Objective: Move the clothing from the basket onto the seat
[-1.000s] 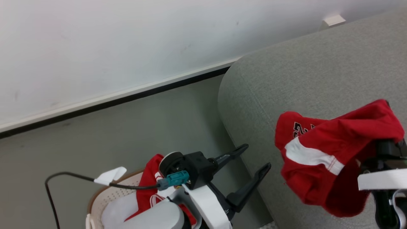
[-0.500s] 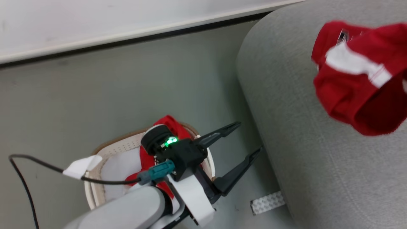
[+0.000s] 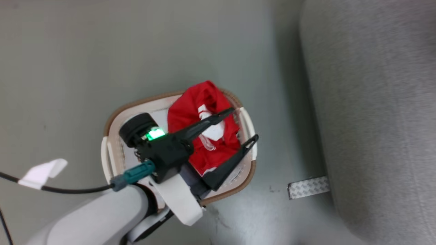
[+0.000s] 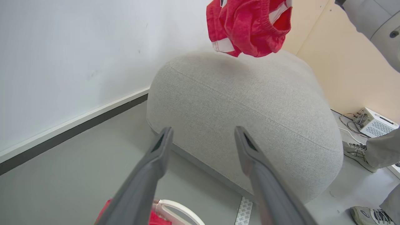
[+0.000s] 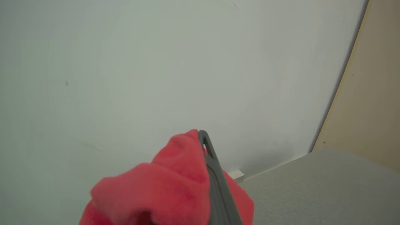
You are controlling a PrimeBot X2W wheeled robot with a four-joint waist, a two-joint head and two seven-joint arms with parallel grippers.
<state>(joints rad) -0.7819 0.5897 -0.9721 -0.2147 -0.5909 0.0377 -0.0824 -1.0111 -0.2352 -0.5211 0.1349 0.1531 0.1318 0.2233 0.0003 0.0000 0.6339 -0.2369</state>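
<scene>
The white basket [image 3: 143,102] with its brown rim stands on the floor in the middle of the head view, with red clothing [image 3: 190,112] with white trim heaped inside. My left gripper [image 3: 244,123] hangs open over the basket's right half, nothing between its fingers. In the left wrist view the same open gripper [image 4: 203,129] points toward the grey seat [image 4: 243,103], and a red garment [image 4: 250,28] dangles above it. The right wrist view has my right gripper [image 5: 203,137] shut on that red garment [image 5: 162,190], high over the seat [image 5: 328,187].
The seat [image 3: 374,102] fills the right side of the head view, close to the basket. A metallic strip [image 3: 308,187] lies on the floor between them. A cable with a white tag [image 3: 42,172] trails left. A person's shoes [image 4: 359,153] and a white box [image 4: 375,123] are beyond the seat.
The head camera has tilted down, so the basket now sits mid-picture and the right gripper with its red garment has left the head view. Both grippers keep their states.
</scene>
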